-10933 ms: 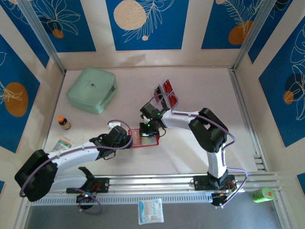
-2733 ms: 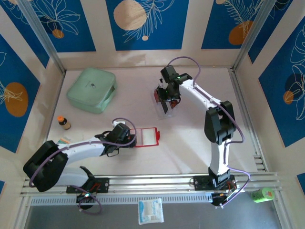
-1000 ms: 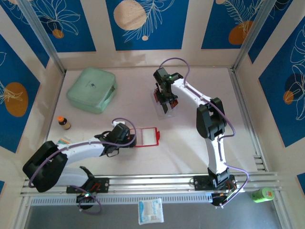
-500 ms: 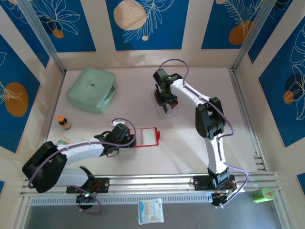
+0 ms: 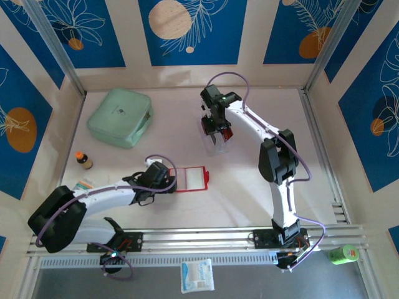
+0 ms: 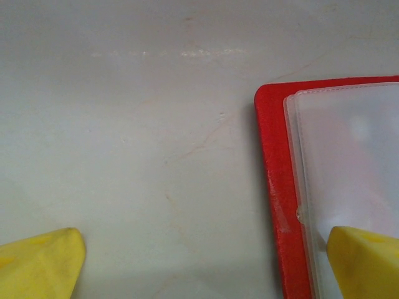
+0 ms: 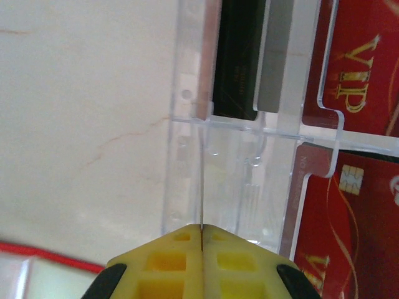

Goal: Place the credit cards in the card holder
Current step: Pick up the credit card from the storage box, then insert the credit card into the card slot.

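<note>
**Top external: wallet lies open mid-surface, cards stand in a rack behind it**

The card holder (image 5: 192, 179) lies flat and open on the pale surface (image 5: 249, 180), a frosted clear sleeve (image 6: 349, 162) over its red inside. The left pincer (image 6: 199, 266) is spread wide at its left edge, one yellow fingertip (image 6: 365, 261) over the sleeve and the other over bare surface.

Farther back, well apart from the wallet, a clear rack (image 5: 218, 142) holds the credit cards (image 7: 352, 75). The right pincer (image 7: 201, 261) is clenched over the rack. A thin line runs up from between its tips, and whether that is a card edge cannot be told.

Gold "VIP" lettering shows on one red card, and a gold chip on the one below it.

A mint-green case (image 5: 120, 116) sits at the far left, with a small orange-capped bottle (image 5: 83, 160) nearer. A white packet (image 5: 197, 275) lies in front of the arm bases.
</note>
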Motion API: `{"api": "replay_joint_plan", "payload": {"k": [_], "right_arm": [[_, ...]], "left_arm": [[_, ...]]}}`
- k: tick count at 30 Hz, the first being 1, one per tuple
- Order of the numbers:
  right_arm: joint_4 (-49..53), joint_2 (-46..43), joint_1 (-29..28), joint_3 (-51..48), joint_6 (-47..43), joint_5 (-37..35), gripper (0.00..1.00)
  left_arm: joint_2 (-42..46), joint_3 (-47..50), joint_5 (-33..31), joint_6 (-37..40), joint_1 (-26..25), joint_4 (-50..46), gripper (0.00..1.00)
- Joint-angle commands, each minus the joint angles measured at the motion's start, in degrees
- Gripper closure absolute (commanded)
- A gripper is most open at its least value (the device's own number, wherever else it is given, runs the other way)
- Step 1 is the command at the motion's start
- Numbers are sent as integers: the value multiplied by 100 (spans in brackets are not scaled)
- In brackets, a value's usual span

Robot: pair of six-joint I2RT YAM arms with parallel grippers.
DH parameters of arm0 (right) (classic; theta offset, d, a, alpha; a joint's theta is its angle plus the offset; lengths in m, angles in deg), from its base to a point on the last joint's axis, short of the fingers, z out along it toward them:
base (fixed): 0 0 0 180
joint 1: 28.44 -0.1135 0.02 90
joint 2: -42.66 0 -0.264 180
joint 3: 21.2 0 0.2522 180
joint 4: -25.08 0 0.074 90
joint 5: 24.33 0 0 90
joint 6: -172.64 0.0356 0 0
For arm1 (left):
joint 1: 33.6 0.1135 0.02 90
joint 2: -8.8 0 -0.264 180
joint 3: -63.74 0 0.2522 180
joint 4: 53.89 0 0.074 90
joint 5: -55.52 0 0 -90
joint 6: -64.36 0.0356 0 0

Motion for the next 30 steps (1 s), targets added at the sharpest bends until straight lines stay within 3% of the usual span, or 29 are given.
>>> {"api": "replay_joint_plan", "payload": {"k": [1,6,16,23,30], "right_arm": [[80,-610,-246,173,67,383,100],[-393,-1123,-529,-549,475,998,100],[-2694,-2142,-734,-3261,2092,2718,100],[-3763,-2255,-925,-4418,2844,2972,100],[-4258,-2080,-1022,-4836,3133,3064,100]], "left_arm": [[61,75,-156,-88,58,-291,0],[68,86,-166,-101,57,-338,0],[153,101,-189,-132,51,-428,0],[219,66,-166,-123,52,-495,0],[226,66,-174,-124,55,-548,0]]}}
